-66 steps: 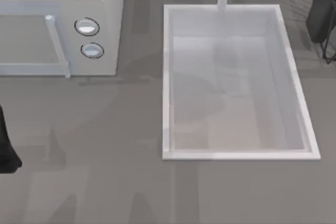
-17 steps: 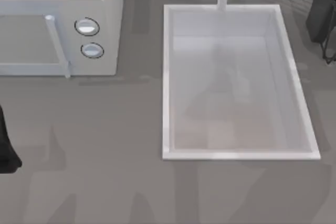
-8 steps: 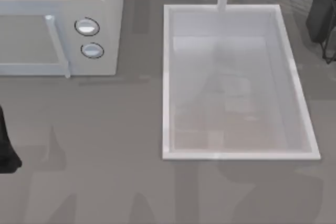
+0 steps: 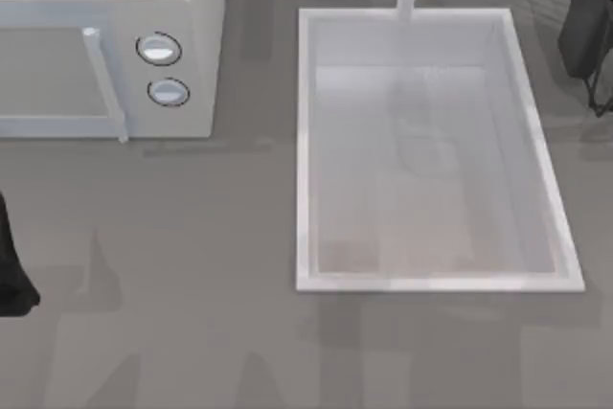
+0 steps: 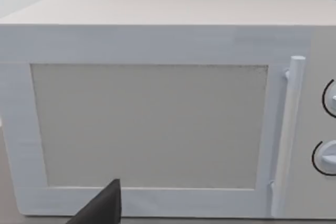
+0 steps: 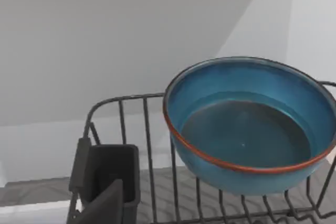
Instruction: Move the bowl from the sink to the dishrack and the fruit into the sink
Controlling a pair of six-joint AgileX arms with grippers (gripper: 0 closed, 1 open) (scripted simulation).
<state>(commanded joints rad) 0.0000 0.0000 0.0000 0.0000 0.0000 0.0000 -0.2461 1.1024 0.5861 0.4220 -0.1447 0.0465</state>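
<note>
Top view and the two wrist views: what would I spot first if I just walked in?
Likely the shiny blue bowl with its red-orange rim, sitting tilted in the wire dishrack, seen from the right wrist. Next, the big white sink right of the table's middle in the top view, with no bowl or fruit in it. Then the white microwave, at the table's far left, facing the left wrist camera.

At the far left of your grey surface (image 4: 211, 265) sits a white microwave (image 4: 105, 35), door shut, with a vertical bar handle (image 4: 103, 83) and two round knobs (image 4: 159, 49) stacked to the right of it. A dark cutlery cup (image 6: 107, 179) hangs on the wire frame.
</note>
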